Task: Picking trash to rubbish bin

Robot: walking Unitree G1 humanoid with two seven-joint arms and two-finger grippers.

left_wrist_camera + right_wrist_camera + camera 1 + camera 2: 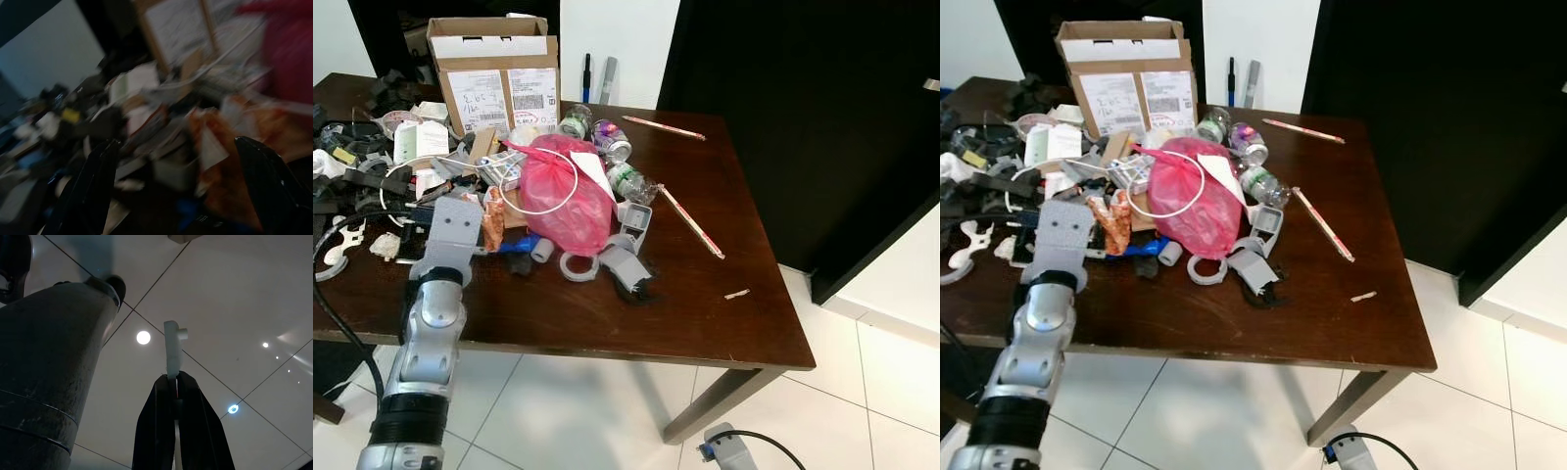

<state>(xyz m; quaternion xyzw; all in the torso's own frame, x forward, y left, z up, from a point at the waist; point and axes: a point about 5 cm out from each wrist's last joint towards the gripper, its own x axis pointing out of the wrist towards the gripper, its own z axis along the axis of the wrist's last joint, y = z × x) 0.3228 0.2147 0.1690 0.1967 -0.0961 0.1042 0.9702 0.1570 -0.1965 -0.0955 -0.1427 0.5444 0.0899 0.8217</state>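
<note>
As the left pincer [176, 191] gaped wide at an orange wrapper [493, 221], centre-left | right pincer [173, 396] clamped a white piece [172, 350] | risk: neighbouring clutter dragged off the surface [705, 323].

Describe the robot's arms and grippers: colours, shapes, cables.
The left arm is silver, built of rounded segments with black bands, ending in a grey perforated wrist block; a black cable loops beside it. The left gripper has two long black fingers. The right gripper is black too.

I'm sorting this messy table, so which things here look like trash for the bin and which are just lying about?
Likely trash:
pink plastic bag
empty bottles
orange wrapper, before the open left gripper

Lying about:
cardboard box
tape roll
black cables
</note>
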